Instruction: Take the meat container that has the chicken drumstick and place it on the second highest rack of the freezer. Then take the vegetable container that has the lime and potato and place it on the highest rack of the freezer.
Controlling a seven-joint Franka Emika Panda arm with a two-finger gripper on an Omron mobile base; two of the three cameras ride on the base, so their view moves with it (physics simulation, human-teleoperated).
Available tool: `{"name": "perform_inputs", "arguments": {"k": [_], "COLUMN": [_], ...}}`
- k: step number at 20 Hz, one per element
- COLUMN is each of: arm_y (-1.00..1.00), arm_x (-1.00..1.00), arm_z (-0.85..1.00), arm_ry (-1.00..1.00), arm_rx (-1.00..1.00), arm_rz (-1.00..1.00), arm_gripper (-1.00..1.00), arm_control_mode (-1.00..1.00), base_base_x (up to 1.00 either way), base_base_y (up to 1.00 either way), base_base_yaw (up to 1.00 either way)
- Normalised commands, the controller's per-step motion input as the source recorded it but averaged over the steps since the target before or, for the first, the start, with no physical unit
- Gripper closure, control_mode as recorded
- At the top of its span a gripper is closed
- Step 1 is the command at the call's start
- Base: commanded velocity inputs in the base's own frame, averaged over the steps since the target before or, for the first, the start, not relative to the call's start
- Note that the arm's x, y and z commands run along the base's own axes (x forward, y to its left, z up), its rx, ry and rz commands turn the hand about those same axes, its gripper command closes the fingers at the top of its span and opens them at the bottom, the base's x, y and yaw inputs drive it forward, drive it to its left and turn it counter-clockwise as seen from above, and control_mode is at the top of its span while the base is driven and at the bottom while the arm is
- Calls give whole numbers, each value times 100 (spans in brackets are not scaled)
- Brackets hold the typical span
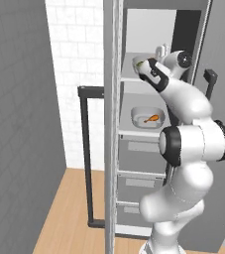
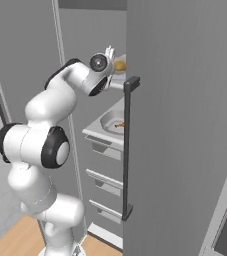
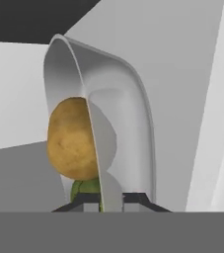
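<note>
Two containers sit inside the open freezer (image 1: 134, 163), one on each of its upper shelf boards. On the second highest rack (image 1: 141, 130) lies the meat container (image 1: 146, 116), a shallow pale tray with the small orange-brown chicken drumstick (image 1: 151, 118) resting in it; the right base view shows the same tray (image 2: 113, 122) partly behind the black bar handle (image 2: 127, 150) of the door. Above it, at the highest rack (image 1: 134, 79), the vegetable container (image 3: 118, 133) is held at the end of the arm, and the fingers (image 3: 102, 198) are closed on its thin wall, one dark tip on either side of the rim. In the hand view the potato (image 3: 70, 138) presses against that wall, with the lime (image 3: 85, 190) just beneath it, touching it and close to the fingertips. From the left base view the lime (image 1: 140, 64) shows as a green spot at the container's edge beside the wrist; from the right base view the potato (image 2: 119, 66) shows just past the hand. Whether the container's base touches the top shelf board cannot be told. Grey drawers (image 1: 139, 156) fill the freezer below the two racks.
</note>
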Motion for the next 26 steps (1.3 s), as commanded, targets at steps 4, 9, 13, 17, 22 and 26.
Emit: {"name": "perform_inputs", "arguments": {"k": [4, 9, 13, 17, 22, 26], "arm_y": [-10, -7, 1, 9, 12, 0], "arm_x": [55, 29, -19, -74, -100, -100], "arm_z": [-12, -12, 0, 0, 22, 21], "arm_ry": [0, 0, -14, -14, -13, 5], "arm_rx": [0, 0, 0, 0, -1, -8], "arm_rz": [0, 0, 0, 0, 0, 11], "arm_gripper": [100, -100, -100, -100, -100, -100], "arm_control_mode": [-100, -100, -100, -100, -100, -100], "base_base_x": [0, 0, 0, 0, 0, 0], "base_base_y": [0, 0, 0, 0, 0, 0], "base_base_yaw": [0, 0, 0, 0, 0, 0]}}
